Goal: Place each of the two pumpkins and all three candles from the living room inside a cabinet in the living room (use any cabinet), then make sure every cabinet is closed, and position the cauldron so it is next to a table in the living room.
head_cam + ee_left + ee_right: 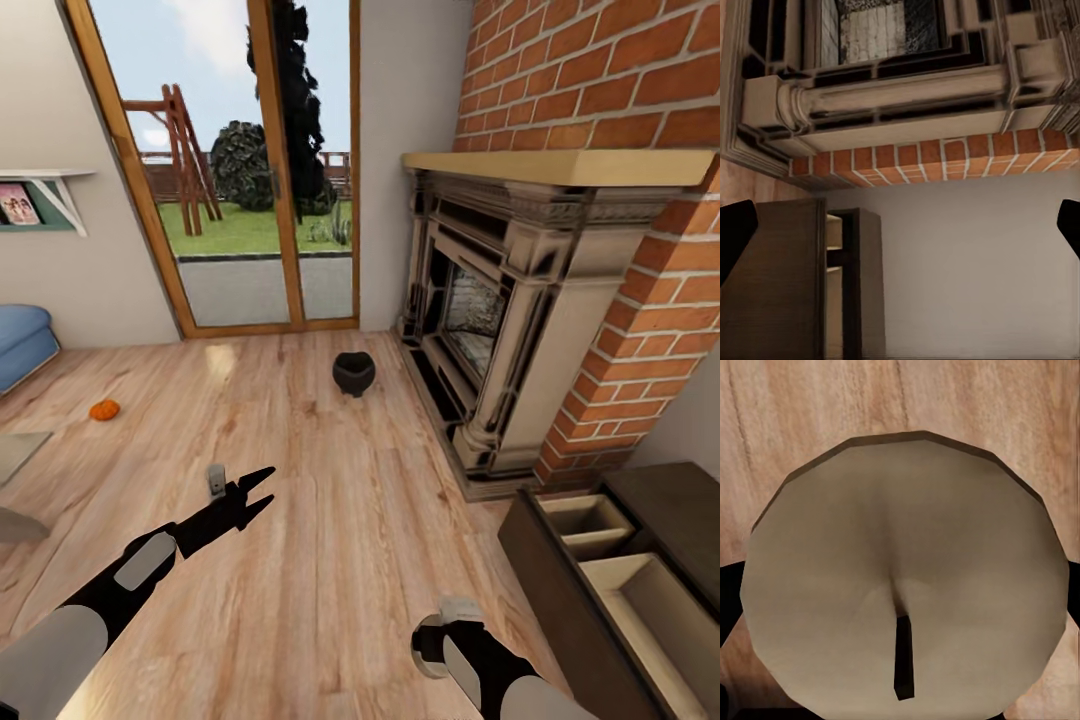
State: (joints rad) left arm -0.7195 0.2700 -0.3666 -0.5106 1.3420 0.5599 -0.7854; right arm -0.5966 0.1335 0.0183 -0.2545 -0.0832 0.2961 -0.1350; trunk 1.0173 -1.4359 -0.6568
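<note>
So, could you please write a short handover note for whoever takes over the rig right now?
Right gripper: shut on a candle.
Left gripper: open, empty.
No second candle is in view.
One pumpkin lies on the floor far left.
The cauldron sits near the fireplace.
The cabinet at right is open, its compartments bare.
Left: stow everything, close up, move the cauldron.

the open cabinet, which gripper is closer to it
Right. The right gripper, shut on a candle, sits low just beside the open cabinet. The left gripper hangs open farther away, out over the wood floor.
</note>
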